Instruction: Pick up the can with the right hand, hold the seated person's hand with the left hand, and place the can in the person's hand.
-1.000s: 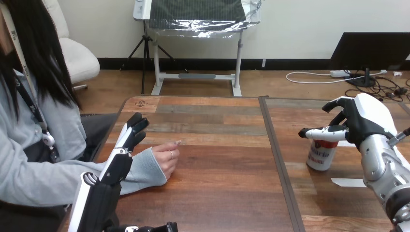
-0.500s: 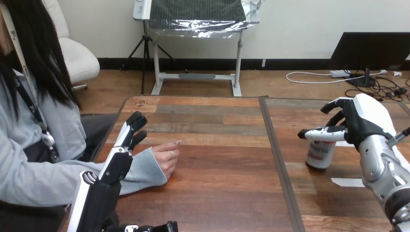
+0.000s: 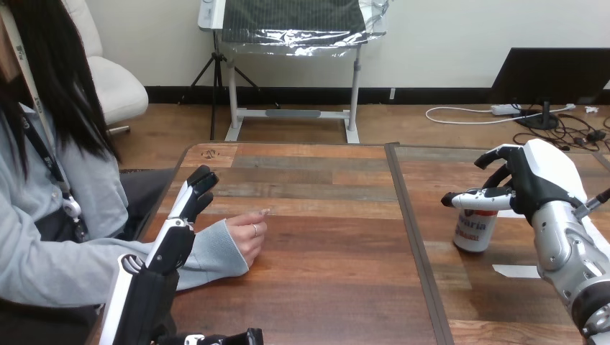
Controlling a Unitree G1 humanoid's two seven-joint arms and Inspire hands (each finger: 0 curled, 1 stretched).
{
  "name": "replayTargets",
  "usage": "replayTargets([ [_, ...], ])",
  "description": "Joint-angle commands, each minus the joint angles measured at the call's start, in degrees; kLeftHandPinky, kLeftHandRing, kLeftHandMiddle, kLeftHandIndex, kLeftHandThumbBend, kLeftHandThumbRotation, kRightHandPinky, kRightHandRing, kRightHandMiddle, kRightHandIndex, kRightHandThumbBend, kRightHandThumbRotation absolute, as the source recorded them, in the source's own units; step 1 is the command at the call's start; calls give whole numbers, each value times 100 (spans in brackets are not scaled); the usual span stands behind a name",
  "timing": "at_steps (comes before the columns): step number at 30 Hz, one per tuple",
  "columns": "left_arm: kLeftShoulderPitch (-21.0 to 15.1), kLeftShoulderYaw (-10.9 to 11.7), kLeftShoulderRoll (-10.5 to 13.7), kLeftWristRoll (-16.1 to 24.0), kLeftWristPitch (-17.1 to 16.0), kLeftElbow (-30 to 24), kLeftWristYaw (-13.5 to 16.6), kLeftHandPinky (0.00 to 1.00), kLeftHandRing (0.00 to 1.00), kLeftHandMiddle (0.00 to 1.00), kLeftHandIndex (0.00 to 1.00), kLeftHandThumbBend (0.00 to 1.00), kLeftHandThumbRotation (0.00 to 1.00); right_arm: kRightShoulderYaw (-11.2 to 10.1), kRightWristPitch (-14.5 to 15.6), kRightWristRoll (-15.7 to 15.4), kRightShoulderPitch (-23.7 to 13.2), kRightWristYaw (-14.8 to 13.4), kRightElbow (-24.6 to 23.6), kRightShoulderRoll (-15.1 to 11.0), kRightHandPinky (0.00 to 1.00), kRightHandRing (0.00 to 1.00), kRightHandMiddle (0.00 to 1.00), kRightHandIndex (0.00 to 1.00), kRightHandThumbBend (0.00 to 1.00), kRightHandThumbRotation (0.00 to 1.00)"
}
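On the table's (image 3: 324,287) right half the can (image 3: 473,231) stands upright, the right hand (image 3: 536,183) curled round its top from the right, thumb across the front. Well apart to the left rests the person's hand (image 3: 248,233). The left hand (image 3: 178,237), fingers straight, lies beside its wrist, not holding.

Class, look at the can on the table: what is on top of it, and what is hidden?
The right hand sits over the can, its thumb across the front of the rim and its fingers curled behind. The lid is covered by the hand.
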Motion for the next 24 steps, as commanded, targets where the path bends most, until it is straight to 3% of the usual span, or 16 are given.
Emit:
replayTargets([
  [1, -379, 121, -66, 76, -61, -15, 63, 92, 97, 97, 92, 100, 57, 14, -85, 80, 34, 13, -193, 166, 45, 49, 54, 72, 96, 37],
  [5, -371, 76, -68, 35, -27, -23, 68, 91, 98, 97, 92, 100, 57, 21, -145, 74, 51, -26, -216, 153, 42, 46, 49, 72, 96, 37],
  [16, -395, -11, -44, -61, 37, -13, 44, 93, 98, 98, 92, 100, 56, 21, -232, 75, 77, -51, -301, 122, 49, 53, 58, 73, 99, 44],
  [24, -436, -15, -33, -57, 27, 35, 32, 96, 99, 99, 93, 100, 55, -54, -361, 156, 108, -74, -390, 104, 45, 49, 58, 74, 100, 47],
])
